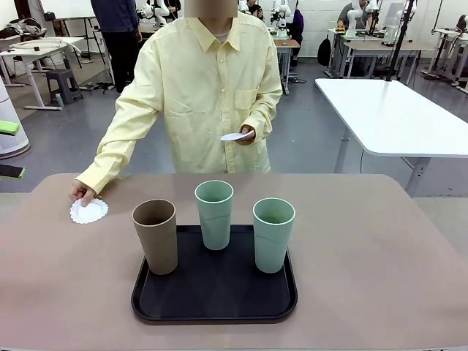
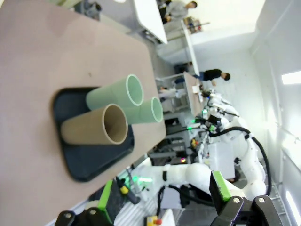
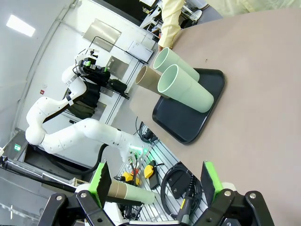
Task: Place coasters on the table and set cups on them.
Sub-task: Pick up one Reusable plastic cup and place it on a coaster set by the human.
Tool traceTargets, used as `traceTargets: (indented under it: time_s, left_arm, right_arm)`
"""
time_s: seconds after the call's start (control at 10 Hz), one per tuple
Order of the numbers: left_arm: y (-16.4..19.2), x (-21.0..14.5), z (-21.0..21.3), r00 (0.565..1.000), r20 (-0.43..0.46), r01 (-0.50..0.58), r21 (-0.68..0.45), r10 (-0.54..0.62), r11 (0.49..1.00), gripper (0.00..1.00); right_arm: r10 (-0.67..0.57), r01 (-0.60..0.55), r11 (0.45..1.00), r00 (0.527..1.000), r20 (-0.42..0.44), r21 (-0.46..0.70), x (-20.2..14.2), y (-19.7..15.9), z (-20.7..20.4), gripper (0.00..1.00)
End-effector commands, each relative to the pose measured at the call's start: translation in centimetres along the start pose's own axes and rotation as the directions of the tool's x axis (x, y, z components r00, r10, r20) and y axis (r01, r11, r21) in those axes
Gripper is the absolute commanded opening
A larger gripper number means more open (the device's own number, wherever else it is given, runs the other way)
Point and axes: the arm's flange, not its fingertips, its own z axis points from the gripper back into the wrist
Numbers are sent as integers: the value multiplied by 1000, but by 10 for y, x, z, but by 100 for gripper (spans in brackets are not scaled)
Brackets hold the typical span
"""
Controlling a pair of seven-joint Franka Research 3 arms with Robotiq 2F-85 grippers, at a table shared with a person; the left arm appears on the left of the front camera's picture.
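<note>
Three cups stand on a black tray (image 1: 212, 296): a tan one (image 1: 156, 235) at the left, a mint one (image 1: 214, 213) behind the middle, another mint one (image 1: 273, 234) at the right. A person's hand presses a white lacy coaster (image 1: 89, 211) onto the table (image 1: 380, 248) at the far left. The other hand holds more white coasters (image 1: 235, 136) in the air. My left gripper (image 2: 162, 197) is open, far from the tan cup (image 2: 94, 128) and mint cups (image 2: 115, 94). My right gripper (image 3: 155, 181) is open too, well back from the cups (image 3: 186, 89).
The tray (image 3: 188, 117) lies near the table's front edge in the middle. A white-topped table (image 1: 395, 117) stands behind at the right. The person's yellow sleeve (image 3: 169, 23) reaches over the far edge. Bare tabletop lies left and right of the tray.
</note>
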Motion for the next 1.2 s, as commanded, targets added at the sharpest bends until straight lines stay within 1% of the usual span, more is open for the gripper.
traceTargets:
  time_s: [0.0, 0.8, 0.9, 1.0, 1.1]
  left_arm:
    - [3, -1, 3, 1000, -6, 15, -6, -15, 1000, 100]
    - [3, -1, 3, 1000, -6, 15, -6, -15, 1000, 100]
    - [0, 0, 0, 1000, 0, 0, 0, 0, 1000, 100]
    - [-2, 19, 7, 981, -56, 189, 85, -184, 978, 100]
    - [-16, 34, 9, 923, -83, 385, 149, -376, 911, 100]
  right_arm:
    - [5, -5, 1000, 1000, 7, 10, 0, 0, 1, 100]
    - [5, -5, 1000, 1000, 7, 10, 0, 0, 1, 100]
    - [5, -5, 1000, 1000, 7, 10, 0, 0, 1, 100]
    - [5, -5, 1000, 1000, 7, 10, 0, 0, 1, 100]
    - [5, -5, 1000, 1000, 7, 10, 0, 0, 1, 100]
